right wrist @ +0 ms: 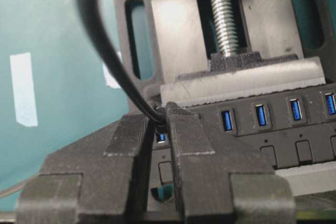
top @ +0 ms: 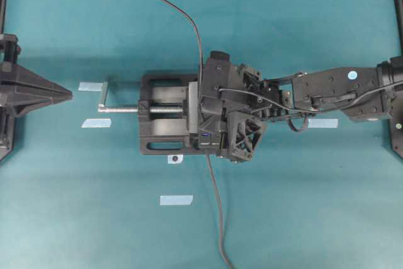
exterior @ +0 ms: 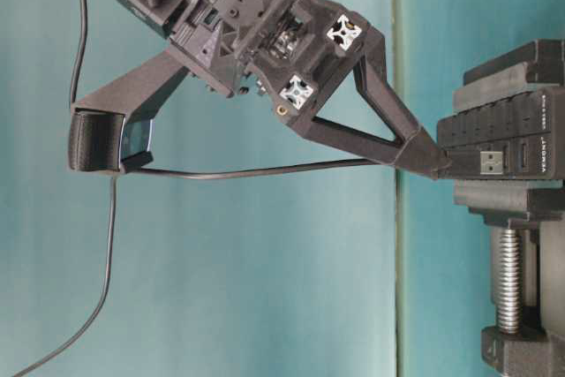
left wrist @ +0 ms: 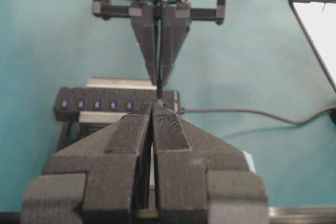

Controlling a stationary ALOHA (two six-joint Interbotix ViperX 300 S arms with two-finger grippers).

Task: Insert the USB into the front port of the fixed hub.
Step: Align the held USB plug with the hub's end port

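My right gripper [right wrist: 160,113] is shut on the USB, whose thin dark cable [right wrist: 105,51] curves up and away from the fingertips. The plug's body is hidden between the pads. In the table-level view its silver end [exterior: 492,162] sticks out past the right gripper [exterior: 433,163], against the near end face of the fixed hub [exterior: 499,121]. The hub [right wrist: 278,129] lies clamped in the vise, its blue ports in a row. The front port [right wrist: 161,137] shows in the gap between my fingers, just below the tips. I cannot tell whether plug and hub touch. My left gripper [left wrist: 152,106] is shut and holds nothing, well left of the vise.
The black vise [top: 165,114] has a silver screw and handle [top: 104,96] pointing toward the left gripper [top: 68,94]. The hub's own thicker cable [top: 217,218] trails to the front table edge. Several pale tape strips [top: 176,200] lie on the teal table.
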